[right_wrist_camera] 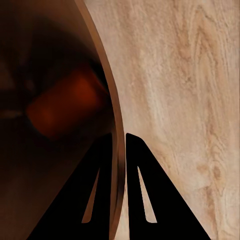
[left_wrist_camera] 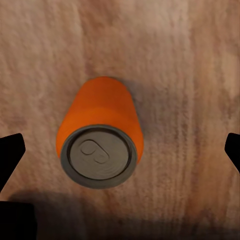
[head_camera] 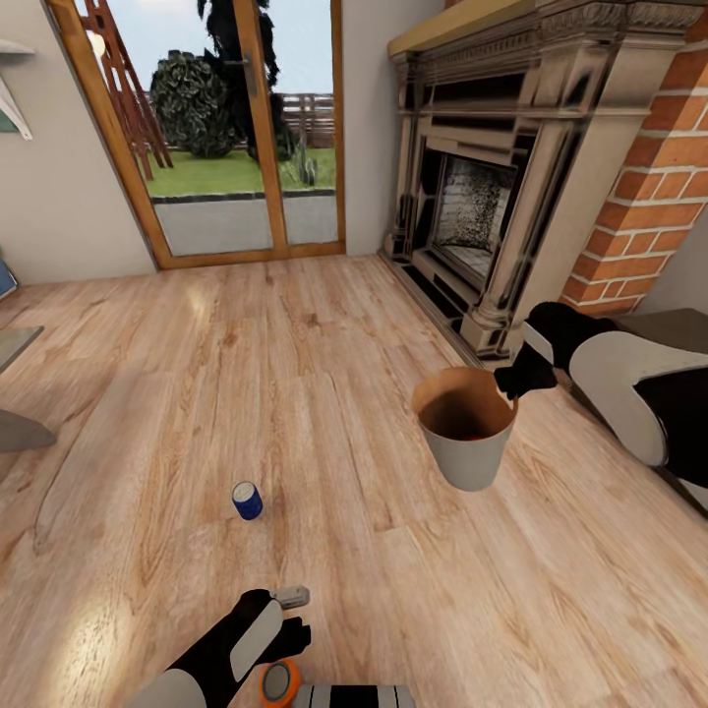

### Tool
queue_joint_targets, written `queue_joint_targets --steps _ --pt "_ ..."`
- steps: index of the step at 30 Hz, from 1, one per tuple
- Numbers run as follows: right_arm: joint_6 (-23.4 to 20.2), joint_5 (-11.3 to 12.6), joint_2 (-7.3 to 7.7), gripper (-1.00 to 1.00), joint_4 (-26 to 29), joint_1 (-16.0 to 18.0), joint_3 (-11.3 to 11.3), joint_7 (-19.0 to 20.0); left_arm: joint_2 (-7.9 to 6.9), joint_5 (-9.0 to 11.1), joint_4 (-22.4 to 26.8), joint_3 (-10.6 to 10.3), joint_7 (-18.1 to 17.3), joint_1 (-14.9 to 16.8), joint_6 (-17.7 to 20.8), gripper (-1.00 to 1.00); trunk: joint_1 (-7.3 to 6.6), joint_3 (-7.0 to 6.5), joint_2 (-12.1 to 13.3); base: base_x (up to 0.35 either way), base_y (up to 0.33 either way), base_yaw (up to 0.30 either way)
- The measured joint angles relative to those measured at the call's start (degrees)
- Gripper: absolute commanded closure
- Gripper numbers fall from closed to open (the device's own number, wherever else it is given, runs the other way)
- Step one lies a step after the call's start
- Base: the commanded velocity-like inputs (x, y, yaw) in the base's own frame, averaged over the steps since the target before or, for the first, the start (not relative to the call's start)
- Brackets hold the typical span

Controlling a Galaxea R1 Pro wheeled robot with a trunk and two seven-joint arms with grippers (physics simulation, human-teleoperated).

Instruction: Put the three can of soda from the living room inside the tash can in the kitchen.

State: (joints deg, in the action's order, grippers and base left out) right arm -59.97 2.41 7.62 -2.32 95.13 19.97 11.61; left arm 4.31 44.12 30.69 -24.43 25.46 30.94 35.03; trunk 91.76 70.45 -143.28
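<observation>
My right gripper point(head_camera: 513, 382) is shut on the rim of the tash can point(head_camera: 468, 447) and holds it off the wood floor, next to the fireplace. In the right wrist view the gripper point(right_wrist_camera: 120, 145) pinches the bin's wall point(right_wrist_camera: 116, 150), one finger inside and one outside. An orange can of soda point(right_wrist_camera: 60, 107) lies in the bin's brown inside. A dark blue can point(head_camera: 247, 500) stands on the floor ahead of me. My left gripper point(head_camera: 288, 621) hangs open, low over another orange can point(head_camera: 280, 681). That can point(left_wrist_camera: 100, 132) stands upright between the spread fingers point(left_wrist_camera: 11, 155).
The red-brick fireplace point(head_camera: 492, 197) with its raised hearth runs along the right. Wood-framed glass doors point(head_camera: 226, 128) stand at the back. A dark piece of furniture point(head_camera: 678, 329) sits behind my right arm. Grey furniture edges point(head_camera: 15, 393) jut in at the left.
</observation>
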Motion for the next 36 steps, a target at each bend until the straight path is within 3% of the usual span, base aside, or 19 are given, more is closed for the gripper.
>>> queue_joint_targets --steps 11,15,36 --pt "0.0 -0.2 -1.28 1.0 0.0 1.4 0.2 0.0 -0.09 0.0 -0.2 0.0 -0.2 0.0 0.0 -1.0 0.0 0.0 0.0 0.0 0.0 0.0" --pt "0.0 0.1 -2.07 1.0 0.0 1.7 -0.1 0.0 0.02 0.0 -2.8 0.0 -0.4 0.0 0.0 -1.0 0.0 0.0 0.0 0.0 0.0 0.0" --pt "0.0 -0.4 -2.32 1.0 0.0 1.8 0.4 -0.1 0.15 0.1 -4.4 -0.1 -0.6 0.0 -0.1 -1.0 0.0 0.0 0.0 0.0 0.0 0.0"
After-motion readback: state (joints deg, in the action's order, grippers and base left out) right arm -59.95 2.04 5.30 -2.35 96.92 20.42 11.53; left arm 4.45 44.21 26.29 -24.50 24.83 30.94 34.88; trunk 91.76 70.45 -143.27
